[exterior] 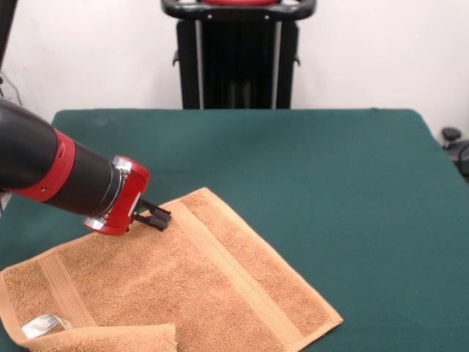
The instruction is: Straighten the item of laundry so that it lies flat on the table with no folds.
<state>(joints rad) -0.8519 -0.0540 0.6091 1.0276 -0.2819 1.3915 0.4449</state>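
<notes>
The gripper [160,217] sits low at the towel's [190,286] far edge, fingers' state unclear. Beyond it, bare green table [330,161]; a near corner lies folded over.

A plain white wall [366,51] fills the space behind the table's far edge, evenly lit, with no window or mark on it. Against it, at the middle of that edge, stands a black frame [238,59] of upright bars — topped by a rounded black rail with pale strips running down its posts. Past the table's right edge some dark round-knobbed gear [456,147] sits low by the wall, and a thin cable [10,89] hangs down at the far left.
</notes>
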